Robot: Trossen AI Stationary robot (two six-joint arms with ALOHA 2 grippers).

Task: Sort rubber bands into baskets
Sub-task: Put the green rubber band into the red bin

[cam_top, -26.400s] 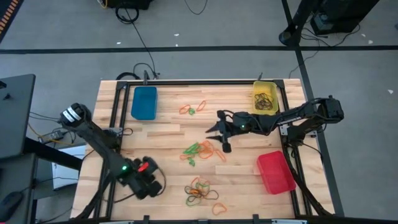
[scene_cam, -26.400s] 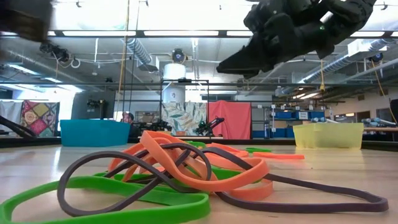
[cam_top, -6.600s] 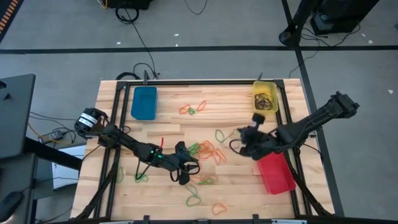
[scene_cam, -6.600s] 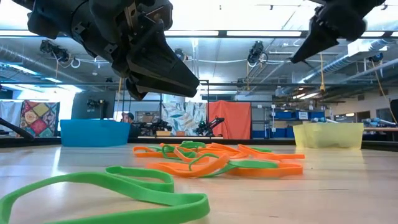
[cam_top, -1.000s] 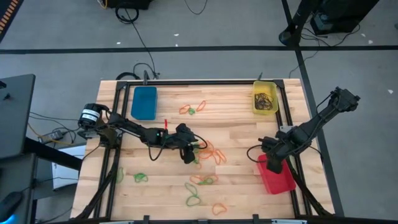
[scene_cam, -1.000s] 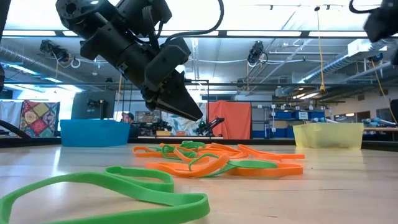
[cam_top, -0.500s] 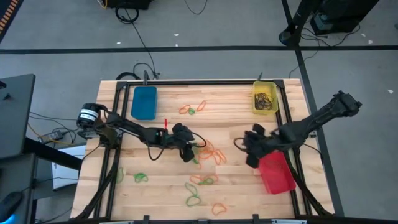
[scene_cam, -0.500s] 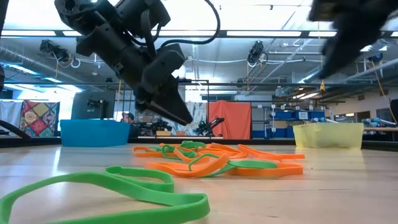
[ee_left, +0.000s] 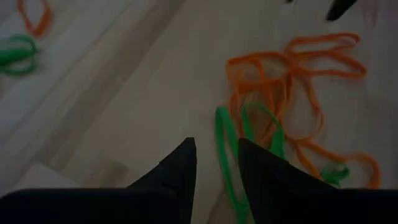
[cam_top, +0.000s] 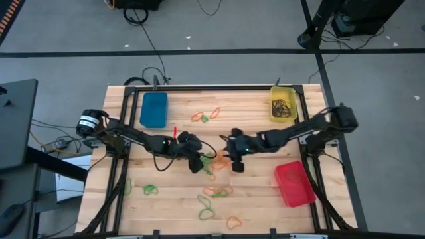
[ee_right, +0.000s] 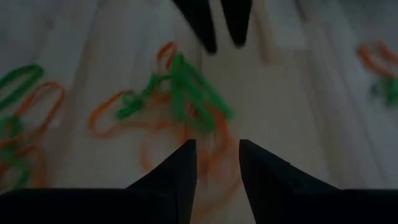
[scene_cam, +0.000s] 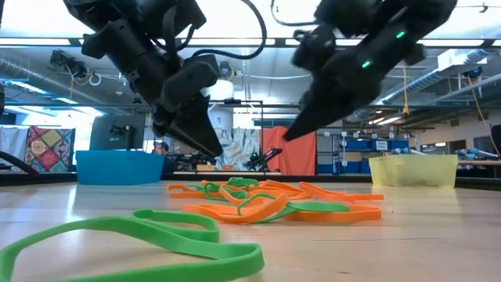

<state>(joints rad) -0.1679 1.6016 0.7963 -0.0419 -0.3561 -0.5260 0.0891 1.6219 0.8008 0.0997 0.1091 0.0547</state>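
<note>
Flanking the central tangle of orange and green rubber bands (cam_top: 218,159), the left gripper (cam_top: 194,164) and right gripper (cam_top: 236,162) are poised just beside it, fingers parted, nothing held.

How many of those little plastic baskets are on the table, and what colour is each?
Blue basket: 1
Yellow basket: 1
Red basket: 1
Total: 3 baskets
</note>
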